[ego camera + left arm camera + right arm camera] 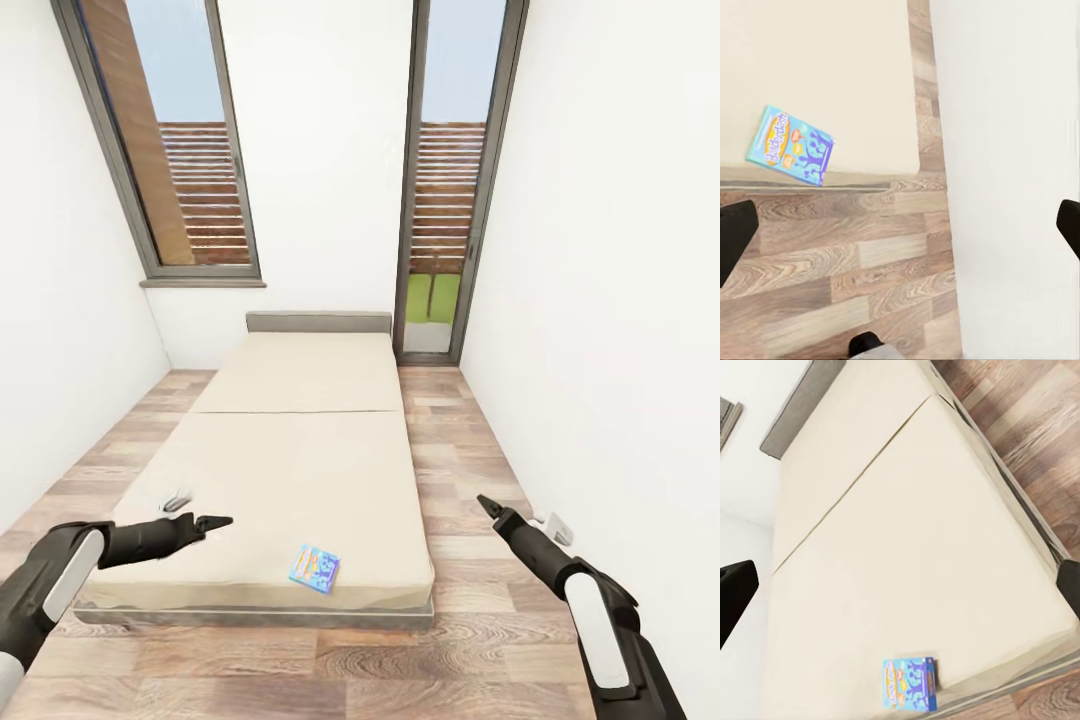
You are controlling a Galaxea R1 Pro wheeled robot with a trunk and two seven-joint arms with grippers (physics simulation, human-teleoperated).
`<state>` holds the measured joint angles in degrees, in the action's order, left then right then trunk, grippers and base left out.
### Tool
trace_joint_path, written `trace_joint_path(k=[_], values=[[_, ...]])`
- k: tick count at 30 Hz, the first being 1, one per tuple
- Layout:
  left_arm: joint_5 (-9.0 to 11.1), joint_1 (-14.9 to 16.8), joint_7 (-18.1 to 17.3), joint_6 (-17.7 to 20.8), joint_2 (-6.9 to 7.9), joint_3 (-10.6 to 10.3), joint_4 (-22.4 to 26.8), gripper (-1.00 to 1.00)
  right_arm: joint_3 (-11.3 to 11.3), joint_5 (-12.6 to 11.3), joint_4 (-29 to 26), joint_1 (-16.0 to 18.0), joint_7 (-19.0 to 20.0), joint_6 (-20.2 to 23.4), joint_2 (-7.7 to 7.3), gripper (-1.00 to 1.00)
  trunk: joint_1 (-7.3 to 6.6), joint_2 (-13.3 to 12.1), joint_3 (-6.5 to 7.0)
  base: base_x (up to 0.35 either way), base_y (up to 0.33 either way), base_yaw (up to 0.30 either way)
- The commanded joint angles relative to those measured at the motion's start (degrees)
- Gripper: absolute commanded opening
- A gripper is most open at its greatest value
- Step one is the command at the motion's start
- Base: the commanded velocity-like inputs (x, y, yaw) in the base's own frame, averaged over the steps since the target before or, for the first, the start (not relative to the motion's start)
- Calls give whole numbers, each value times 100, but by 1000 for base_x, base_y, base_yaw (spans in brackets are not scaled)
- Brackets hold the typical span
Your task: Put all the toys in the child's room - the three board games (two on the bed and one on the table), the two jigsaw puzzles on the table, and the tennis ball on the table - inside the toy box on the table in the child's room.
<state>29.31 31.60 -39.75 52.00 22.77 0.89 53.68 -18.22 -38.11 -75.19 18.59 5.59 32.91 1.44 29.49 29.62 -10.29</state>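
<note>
Board game (315, 568), a blue flat box, lies on the bed (300, 440) near its foot edge, between the two arms. It looks light, stiff and smooth, best pinched across a thin edge overhanging the mattress. Left tool (215, 522) and right tool (487, 505) hover empty beside the bed; wrist views suggest both stand wide.

Blue cartoon-printed board game (315, 568) on cream-beige bed (300, 440); brown wood-plank floor (300, 670).
</note>
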Motion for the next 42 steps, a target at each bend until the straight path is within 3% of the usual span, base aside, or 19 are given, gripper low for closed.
trace_joint_path(k=[1,7,12,15,25,30,37,42], values=[[-5,7,-19,58,-19,9,-25,100,-21,-22,-4,6,26,40,5,100,25,52,-29,0,0,0],[-4,17,-25,161,-59,86,-364,100,-125,-212,-4,8,36,55,-2,100,157,293,-137,0,0,0],[-22,19,-59,193,-71,615,-529,100,-194,-281,-4,8,38,78,-3,100,266,493,-227,0,0,0],[-22,18,-45,193,-83,768,-568,100,-203,-290,-7,7,38,87,-3,100,332,614,-280,0,0,0],[-6,20,-16,186,-132,836,-589,100,-208,-299,-57,4,42,93,-3,100,552,1015,-460,-99,0,0],[-9,21,-3,162,-228,839,-627,100,-208,-302,-85,4,54,96,-3,100,662,1215,-550,-53,0,0],[-53,27,24,-63,-553,843,-1013,100,-199,-304,-236,4,572,185,-3,100,816,1496,-675,-9,0,0],[-52,26,261,-333,-767,856,-1107,100,-202,-298,-447,4,1107,553,-3,100,816,1496,-675,-1,0,0]])
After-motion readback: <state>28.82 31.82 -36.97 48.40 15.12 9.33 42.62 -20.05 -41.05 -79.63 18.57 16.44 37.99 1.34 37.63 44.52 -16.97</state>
